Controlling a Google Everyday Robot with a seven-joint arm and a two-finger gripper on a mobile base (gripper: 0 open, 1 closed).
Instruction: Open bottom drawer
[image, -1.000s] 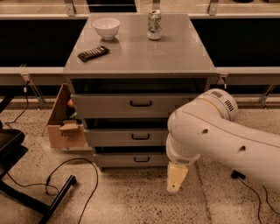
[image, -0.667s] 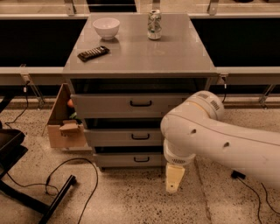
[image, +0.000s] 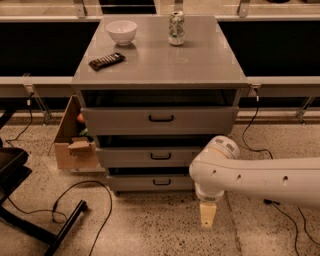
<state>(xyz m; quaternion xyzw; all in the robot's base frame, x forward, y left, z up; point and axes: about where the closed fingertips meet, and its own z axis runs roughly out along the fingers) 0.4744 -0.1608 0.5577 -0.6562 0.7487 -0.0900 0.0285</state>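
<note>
Hanging low just right of the bottom drawer (image: 135, 183), the tool (image: 208, 220) points down, its state unclear.

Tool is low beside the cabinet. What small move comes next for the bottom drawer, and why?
Probably lower the tool further, with hardly any sideways shift, toward the black handle of the bottom drawer. The tool hangs pointing down near the floor, right of the handle and apart from it.

Matt grey bottom drawer (image: 134, 183) — perhaps laminate — with the smooth cream plastic gripper (image: 208, 216) near its right end.
</note>
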